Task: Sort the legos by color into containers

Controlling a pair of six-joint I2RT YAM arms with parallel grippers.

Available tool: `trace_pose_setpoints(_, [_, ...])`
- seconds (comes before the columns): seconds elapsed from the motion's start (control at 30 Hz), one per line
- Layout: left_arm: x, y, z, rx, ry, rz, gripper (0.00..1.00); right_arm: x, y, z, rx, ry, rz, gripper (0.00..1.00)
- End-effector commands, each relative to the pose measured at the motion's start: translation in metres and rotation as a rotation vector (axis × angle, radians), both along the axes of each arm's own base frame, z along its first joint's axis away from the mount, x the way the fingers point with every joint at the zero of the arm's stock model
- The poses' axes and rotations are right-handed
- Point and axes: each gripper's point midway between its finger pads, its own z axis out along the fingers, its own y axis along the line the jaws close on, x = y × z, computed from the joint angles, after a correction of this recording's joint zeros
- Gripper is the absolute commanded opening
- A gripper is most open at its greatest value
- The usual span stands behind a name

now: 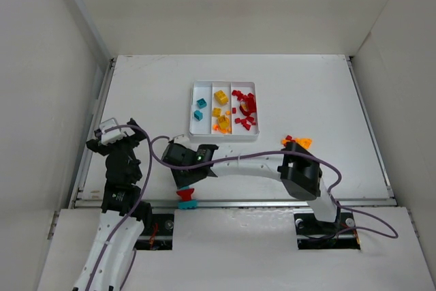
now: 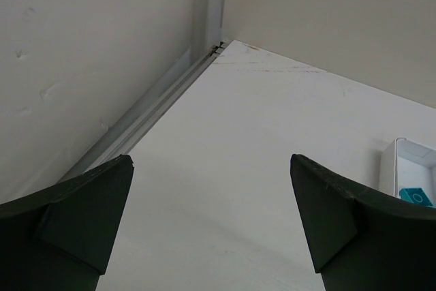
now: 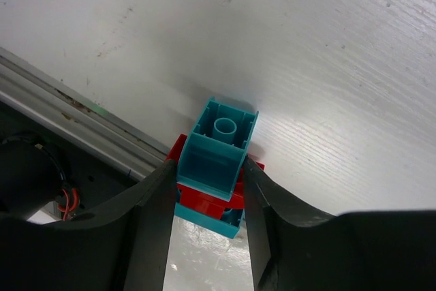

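Observation:
The white tray stands mid-table with three compartments: teal bricks on the left, yellow and orange bricks in the middle, red bricks on the right. My right gripper is shut on a clump of teal and red bricks, held at the table's near edge; the clump also shows in the top view. A small red and orange clump lies to the right of the tray. My left gripper is open and empty over bare table at the left.
White walls close the table at left, back and right. A metal rail runs along the near edge under the right gripper. The tray's left compartment with a teal brick shows at the right edge of the left wrist view.

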Motion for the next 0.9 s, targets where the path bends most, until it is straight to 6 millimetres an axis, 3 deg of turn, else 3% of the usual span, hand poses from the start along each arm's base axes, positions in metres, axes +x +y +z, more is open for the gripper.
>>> trace_pose_setpoints(0.0, [0.003, -0.002, 0.004, 0.007, -0.022, -0.015, 0.99, 0.0, 0.01, 0.01, 0.014, -0.014, 0.054, 0.46])
trace_pose_setpoints(0.1, [0.002, -0.004, 0.007, 0.006, -0.031, -0.024, 0.99, -0.004, 0.013, 0.003, 0.006, 0.005, 0.083, 0.41])
trace_pose_setpoints(0.17, [0.003, -0.006, 0.007, 0.007, -0.032, -0.036, 0.99, -0.002, 0.015, 0.002, 0.011, 0.018, 0.092, 0.23])
trace_pose_setpoints(0.2, [0.003, -0.008, 0.005, 0.01, -0.023, -0.049, 0.99, 0.002, 0.013, 0.002, 0.011, 0.018, 0.083, 0.01])
trace_pose_setpoints(0.27, [0.005, -0.011, 0.005, 0.012, -0.023, -0.07, 0.99, 0.008, 0.016, 0.004, 0.026, 0.012, 0.074, 0.0])
trace_pose_setpoints(0.33, [0.007, -0.018, 0.003, 0.017, -0.013, -0.113, 0.96, 0.011, 0.015, 0.021, 0.065, -0.029, 0.099, 0.0])
trace_pose_setpoints(0.37, [0.008, -0.022, 0.003, 0.019, -0.014, -0.136, 0.93, 0.02, 0.013, 0.031, 0.082, -0.065, 0.093, 0.0])
trace_pose_setpoints(0.4, [0.009, -0.026, 0.005, 0.022, -0.011, -0.161, 0.88, 0.028, 0.012, 0.06, 0.145, -0.116, 0.091, 0.0])
trace_pose_setpoints(0.43, [0.011, -0.038, 0.002, 0.029, 0.001, -0.23, 0.79, 0.033, 0.008, 0.076, 0.162, -0.173, 0.12, 0.0])
trace_pose_setpoints(0.47, [0.014, -0.064, 0.003, 0.033, -0.004, -0.378, 0.49, 0.065, -0.017, 0.139, 0.252, -0.376, 0.12, 0.0])
trace_pose_setpoints(0.53, [0.014, -0.072, 0.003, 0.036, -0.004, -0.424, 0.47, 0.08, -0.029, 0.153, 0.263, -0.421, 0.081, 0.0])
trace_pose_setpoints(0.6, [0.012, -0.094, 0.006, 0.047, -0.008, -0.548, 0.47, 0.096, -0.05, 0.175, 0.293, -0.447, 0.03, 0.0])
trace_pose_setpoints(0.63, [0.011, -0.101, 0.012, 0.052, -0.02, -0.59, 0.47, 0.112, -0.067, 0.174, 0.272, -0.448, -0.013, 0.0])
trace_pose_setpoints(0.73, [-0.008, -0.143, 0.024, 0.142, -0.042, -0.85, 0.64, 0.127, -0.095, 0.187, 0.247, -0.514, -0.083, 0.0])
trace_pose_setpoints(0.87, [-0.04, -0.183, 0.023, 0.181, -0.038, -1.133, 0.82, 0.145, -0.108, 0.217, 0.297, -0.609, -0.124, 0.0])
